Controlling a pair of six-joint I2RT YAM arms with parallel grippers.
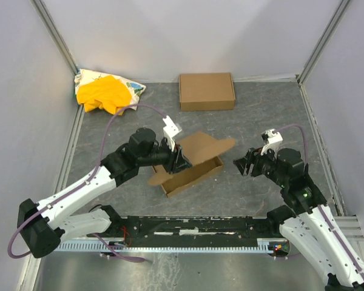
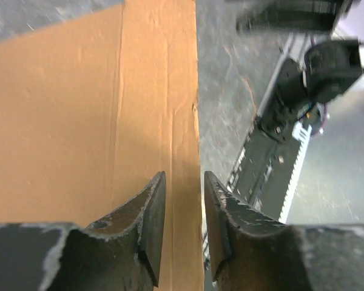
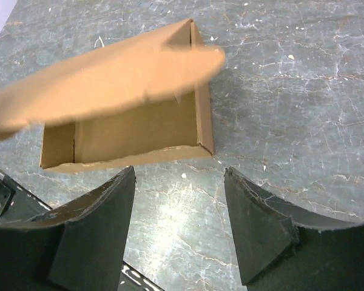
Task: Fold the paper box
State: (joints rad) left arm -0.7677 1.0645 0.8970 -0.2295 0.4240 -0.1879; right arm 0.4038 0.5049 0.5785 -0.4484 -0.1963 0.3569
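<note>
The paper box [image 1: 194,170] is a shallow brown tray in the middle of the table, with its lid panel [image 1: 206,145] raised over it. My left gripper [image 1: 178,159] is at the middle of the box, against the lid. In the left wrist view its jaws [image 2: 184,176] stand a narrow gap apart, with the cardboard face [image 2: 79,109] behind them and nothing pinched between them. My right gripper [image 1: 242,163] is open and empty, a short way right of the box. The right wrist view [image 3: 179,173] shows the tray [image 3: 133,136] ahead of it and the blurred lid [image 3: 109,82].
A second closed brown carton [image 1: 207,91] lies at the back centre. A yellow cloth bundle [image 1: 106,92] sits in the back left corner. Grey walls enclose the table on three sides. A black rail [image 1: 194,227] runs along the near edge.
</note>
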